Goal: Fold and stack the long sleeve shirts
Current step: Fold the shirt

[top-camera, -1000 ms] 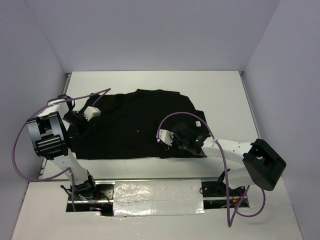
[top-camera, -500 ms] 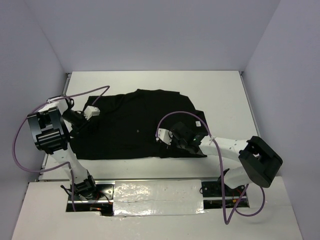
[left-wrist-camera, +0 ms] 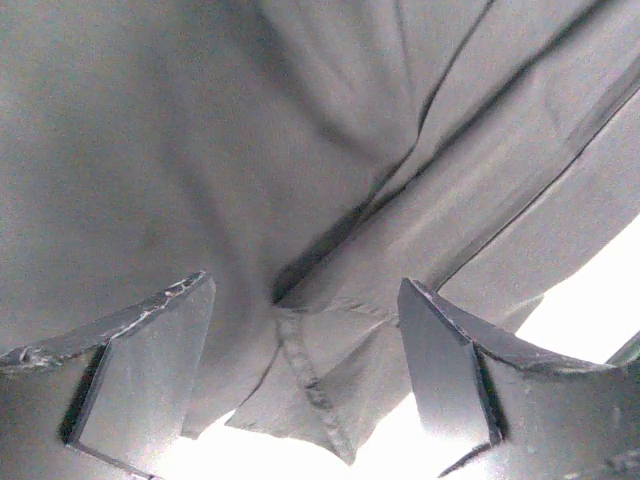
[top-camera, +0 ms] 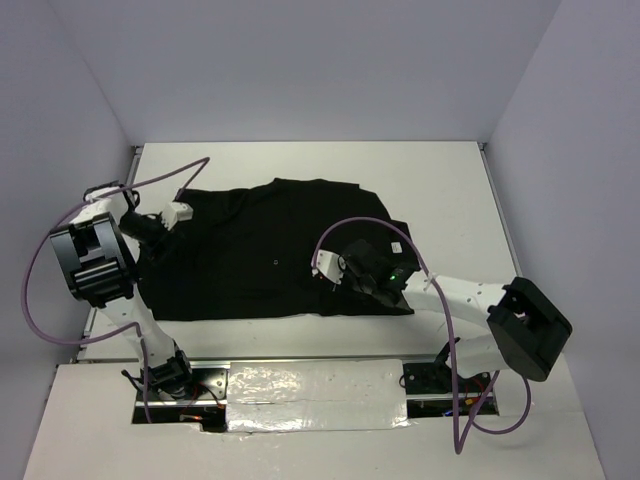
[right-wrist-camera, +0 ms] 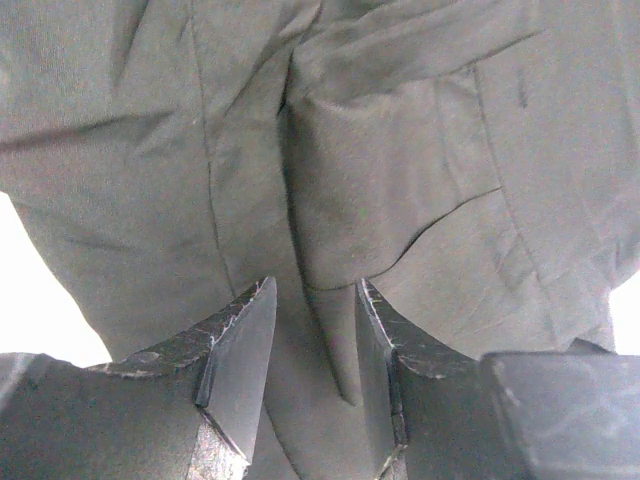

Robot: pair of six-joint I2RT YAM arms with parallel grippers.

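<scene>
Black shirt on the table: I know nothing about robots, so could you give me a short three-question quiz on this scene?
1. True or false: the shirt is white.
2. Whose fingers stand wider apart? A: left gripper. B: right gripper.
3. Fill in: the number of shirts lying on the table is ___.
Key: 1 false; 2 A; 3 one.
</scene>
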